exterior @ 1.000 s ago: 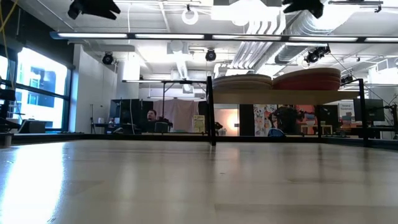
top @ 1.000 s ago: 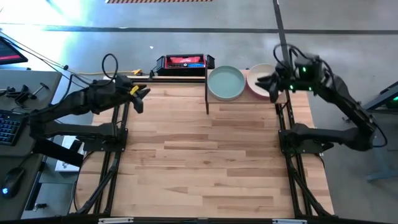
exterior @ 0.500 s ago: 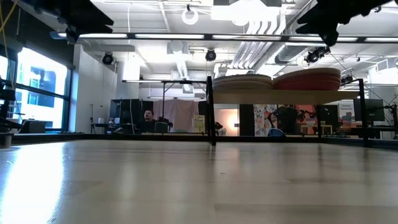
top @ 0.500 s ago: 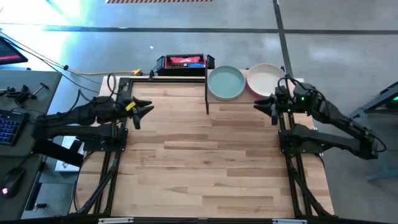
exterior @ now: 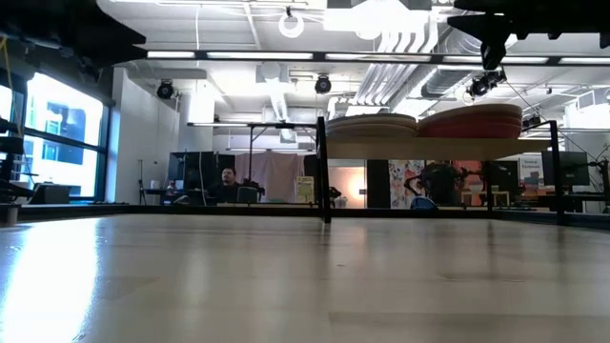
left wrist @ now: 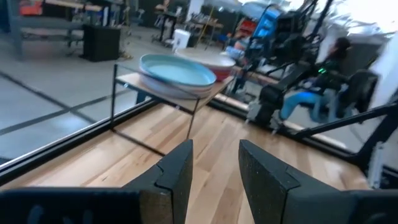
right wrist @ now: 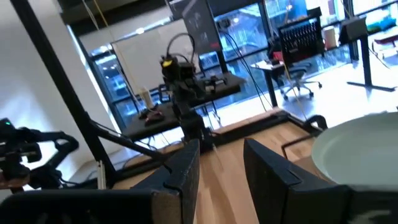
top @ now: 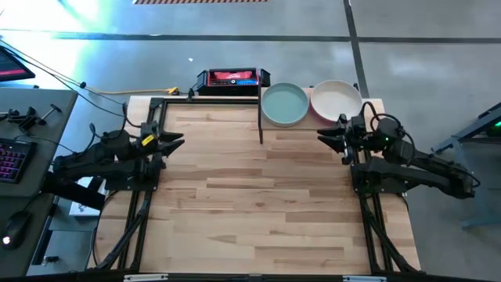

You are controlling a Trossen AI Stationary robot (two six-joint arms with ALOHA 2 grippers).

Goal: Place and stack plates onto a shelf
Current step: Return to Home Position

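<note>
The shelf [exterior: 419,149] stands at the table's far edge, right of centre, on thin black legs. Two stacks of plates rest on it. The left stack has a mint green plate [top: 284,104] on top, the right stack a cream plate [top: 336,99]. In the low view the stacks show edge-on [exterior: 373,126], the right one with orange-red rims [exterior: 474,121]. My left gripper [top: 178,140] hovers open over the table's left edge and points level toward the right. My right gripper [top: 323,137] hovers open just in front of the shelf's right end and points level toward the left. Neither holds anything.
A bare stretch of wooden tabletop [top: 250,196] lies between the arms. A red and black box [top: 231,77] sits beyond the far edge. A desk with a keyboard [top: 9,160] stands left of the table. A person [exterior: 227,177] sits far back in the room.
Both arms have sunk and drawn back toward their bases. My left gripper has gone down and toward the near edge and has tipped to level. My right gripper has left the cream plate's side, gone toward the near edge and tipped to level. The plates have kept still.
</note>
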